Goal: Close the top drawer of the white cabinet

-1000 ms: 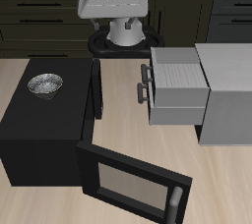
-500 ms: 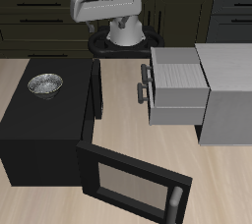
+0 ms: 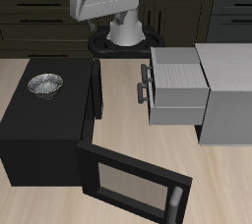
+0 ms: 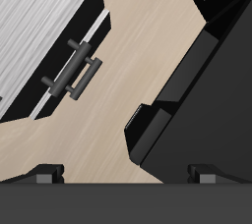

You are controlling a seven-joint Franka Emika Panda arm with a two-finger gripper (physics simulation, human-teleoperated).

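The white cabinet (image 3: 224,92) stands on the table beside the black microwave (image 3: 41,125). Its top drawer (image 3: 177,90) is pulled far out, with its grey bar handle (image 3: 145,83) facing the microwave. My arm (image 3: 98,0) hangs high over the table's back, well away from the drawer, and its gripper fingers show below the hand in the exterior view. In the wrist view the gripper (image 4: 126,174) is open and empty, its fingertips (image 4: 44,172) wide apart. That view also shows the drawer (image 4: 34,31) and its handle (image 4: 77,71) far below.
The microwave's door (image 3: 133,184) is swung open toward the table's front edge. A metal bowl (image 3: 44,85) sits on top of the microwave. Dark kitchen units (image 3: 39,22) run along the back. The microwave also shows in the wrist view (image 4: 212,81).
My arm has shifted a little sideways toward the microwave's side and slightly back. The drawer, microwave and bowl have not moved.
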